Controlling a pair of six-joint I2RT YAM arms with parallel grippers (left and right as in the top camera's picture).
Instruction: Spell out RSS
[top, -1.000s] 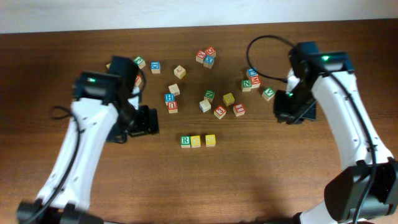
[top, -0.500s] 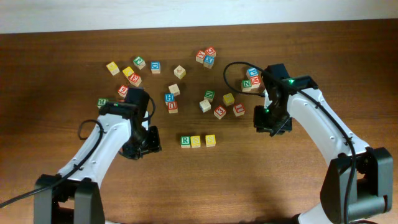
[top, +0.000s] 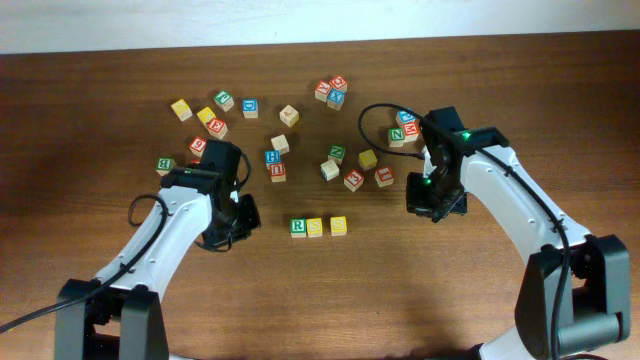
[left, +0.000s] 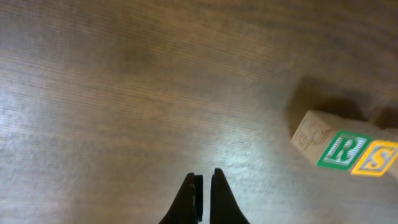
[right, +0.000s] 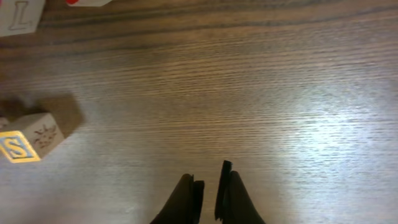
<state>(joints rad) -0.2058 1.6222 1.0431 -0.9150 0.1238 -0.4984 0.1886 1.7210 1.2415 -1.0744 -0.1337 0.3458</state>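
On the wooden table (top: 90, 260), near the middle, three letter cubes are lined up in a row. The green-edged R cube (top: 298, 227) is at the left end and a yellow-edged S cube (top: 315, 227) is pressed against its right side. The second yellow-edged cube (top: 338, 225) is set just to the right across a slight gap. In the left wrist view a green R (left: 345, 149) and a yellow S (left: 376, 158) can be read on adjoining top faces. The carving on the R cube's side face cannot be made out. In the right wrist view a yellow S (right: 18, 148) is read on the end cube at the left edge. An engraved L is seen on a pale cube (right: 18, 15) at the far left corner.

More red, blue, green and yellow letter cubes (top: 330, 91) are scattered over the far half of the table. Most of their letters are too small to read from overhead.

The left gripper (top: 238, 216) is held low over bare wood, left of the row and well apart from it. Its arm is bent in from the near left corner. Its fingers (left: 214, 193) are clenched together with nothing between them.

The right gripper (top: 428, 200) is held right of the row, with its arm reaching in from the near right. Its fingers (right: 231, 190) are likewise closed on nothing.
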